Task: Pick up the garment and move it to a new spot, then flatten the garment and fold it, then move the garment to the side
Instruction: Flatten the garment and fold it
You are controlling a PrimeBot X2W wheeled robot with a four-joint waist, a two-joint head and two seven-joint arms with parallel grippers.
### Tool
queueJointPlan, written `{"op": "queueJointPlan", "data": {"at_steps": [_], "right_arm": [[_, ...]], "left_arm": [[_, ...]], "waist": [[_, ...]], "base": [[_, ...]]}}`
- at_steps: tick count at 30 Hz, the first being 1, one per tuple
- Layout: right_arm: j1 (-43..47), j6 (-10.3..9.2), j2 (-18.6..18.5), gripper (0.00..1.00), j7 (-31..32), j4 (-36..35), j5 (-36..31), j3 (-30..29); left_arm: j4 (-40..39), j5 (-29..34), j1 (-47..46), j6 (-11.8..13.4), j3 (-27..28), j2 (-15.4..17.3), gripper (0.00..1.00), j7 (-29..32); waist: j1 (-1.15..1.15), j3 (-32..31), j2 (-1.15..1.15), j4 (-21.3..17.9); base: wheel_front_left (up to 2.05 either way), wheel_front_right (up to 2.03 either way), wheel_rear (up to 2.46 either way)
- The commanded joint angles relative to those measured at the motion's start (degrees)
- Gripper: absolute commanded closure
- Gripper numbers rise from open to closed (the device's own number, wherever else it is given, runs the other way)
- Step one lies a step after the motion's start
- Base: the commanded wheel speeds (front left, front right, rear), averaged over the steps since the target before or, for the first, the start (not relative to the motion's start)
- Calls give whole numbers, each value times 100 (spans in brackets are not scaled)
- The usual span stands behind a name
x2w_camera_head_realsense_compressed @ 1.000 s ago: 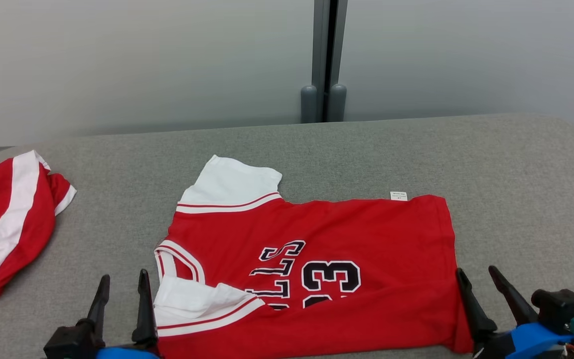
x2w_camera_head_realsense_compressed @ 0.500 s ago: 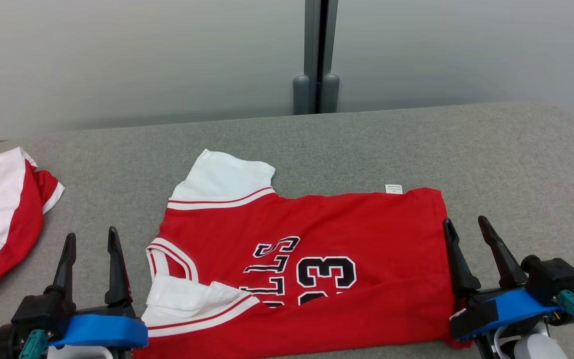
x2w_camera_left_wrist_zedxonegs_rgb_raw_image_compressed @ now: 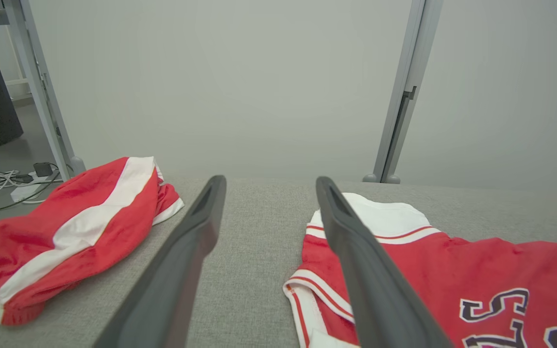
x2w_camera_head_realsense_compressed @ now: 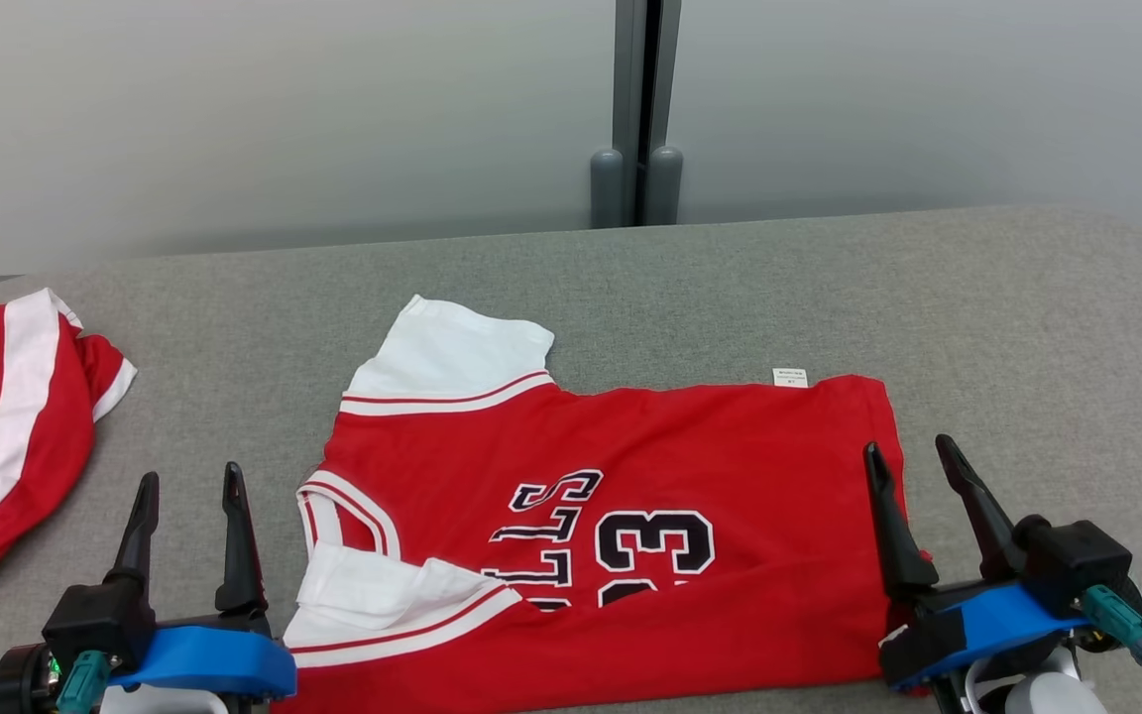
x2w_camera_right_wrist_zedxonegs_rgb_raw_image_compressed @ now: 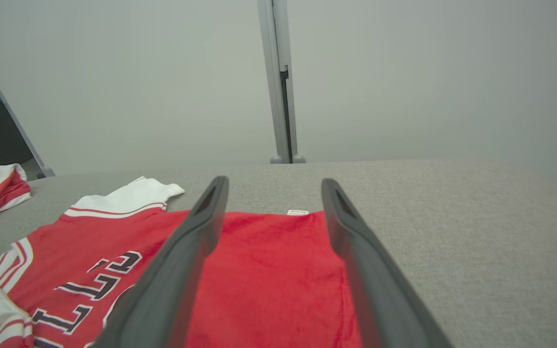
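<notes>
Grey frosted panels (x2w_camera_head_realsense_compressed: 234, 119) form the backdrop, joined by a slim metal post (x2w_camera_head_realsense_compressed: 638, 99) behind the far edge. Below them a grey, felt-like counter (x2w_camera_head_realsense_compressed: 1027, 317) with rounded corners spans the head view.

On its near middle lies the garment (x2w_camera_head_realsense_compressed: 730, 446), a red jersey with white sleeves. It is spread flat and turned sideways, with the collar toward the robot's left and the hem toward its right. The far sleeve lies open on the counter, while the near sleeve is folded in over the chest. Black-and-white lettering and the number 23 face up, partly covered by that folded sleeve. The jersey's near edge reaches the bottom of the head view.

Well apart from it, at the counter's left end, sits a rumpled pair of red shorts (x2w_camera_head_realsense_compressed: 6, 436) with a white stripe.

The left gripper (x2w_camera_head_realsense_compressed: 189, 472) is over bare counter between the shorts and the jersey, just beside the collar end, its jaws wide and holding nothing. The right gripper (x2w_camera_head_realsense_compressed: 906, 444) is at the hem, jaws likewise wide and empty. One finger is over red cloth and the other over grey counter. Whether either finger touches the fabric I cannot tell.

A small white label (x2w_camera_head_realsense_compressed: 790, 377) pokes out from the far edge near the hem corner.
</notes>
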Motion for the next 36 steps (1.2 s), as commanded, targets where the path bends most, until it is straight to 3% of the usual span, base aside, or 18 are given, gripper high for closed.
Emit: {"op": "queueJointPlan", "data": {"at_steps": [1, 13, 27, 36], "right_arm": [[86, 3, 20, 0, 30, -40, -31, -15], [82, 3, 39, 0, 262, -55, -119, -28], [-1397, 3, -264, 0, 1031, -46, -314, -105], [-2015, 2, -328, 0, 1157, -145, -239, 64]], "left_arm": [[20, 17, -100, -31, 22, -1, 0, -26], [243, 85, -351, -138, 16, -5, 0, -26], [1053, -36, -2992, -504, -523, 816, 0, 616], [1825, -548, -4591, -534, -1361, 1365, 0, 1384]], "waist": [[0, -2, 0, 2], [0, 93, 0, 33], [0, 983, 0, -329], [0, 1830, 0, -711]], "base": [[0, 0, 0], [0, 0, 0], [0, 0, 0], [0, 0, 0]]}}
